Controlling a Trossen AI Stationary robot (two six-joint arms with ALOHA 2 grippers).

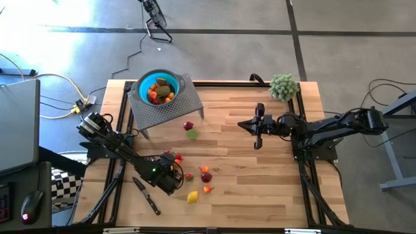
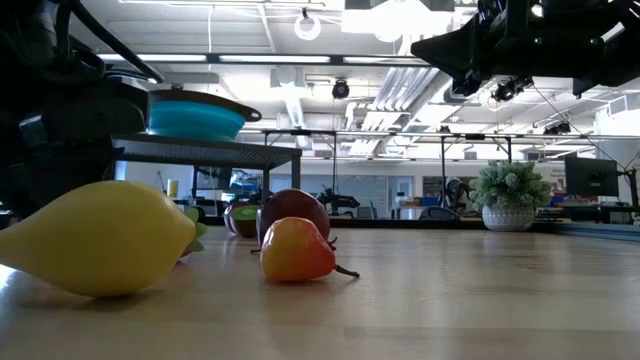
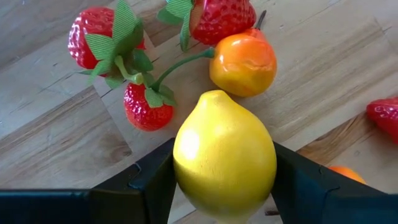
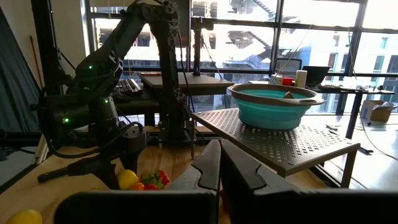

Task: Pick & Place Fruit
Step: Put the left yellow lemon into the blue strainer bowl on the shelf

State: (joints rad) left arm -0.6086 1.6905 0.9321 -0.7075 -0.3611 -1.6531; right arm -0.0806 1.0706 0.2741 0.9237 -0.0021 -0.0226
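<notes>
Your lemon (image 3: 224, 158) sits clamped across its widest part by the left gripper (image 3: 222, 177), at the table's 7 o'clock in the high view; that hold probably keeps the smooth skin from slipping. Strawberries (image 3: 146, 107) lie just beside it. The bowl (image 1: 144, 82) is toward 12 o'clock, and the right gripper (image 1: 259, 127) waits closed and empty at 3 o'clock.

**What Sits on the Wooden Table**

The wooden table (image 1: 260, 175) holds a grey stand (image 1: 170, 104), a black-handled knife (image 1: 147, 195), a fuzzy green plant (image 1: 283, 86) and loose little fruits (image 1: 199, 174). Three strawberries (image 3: 147, 107) lie just beyond the left fingers (image 3: 144, 180).
</notes>
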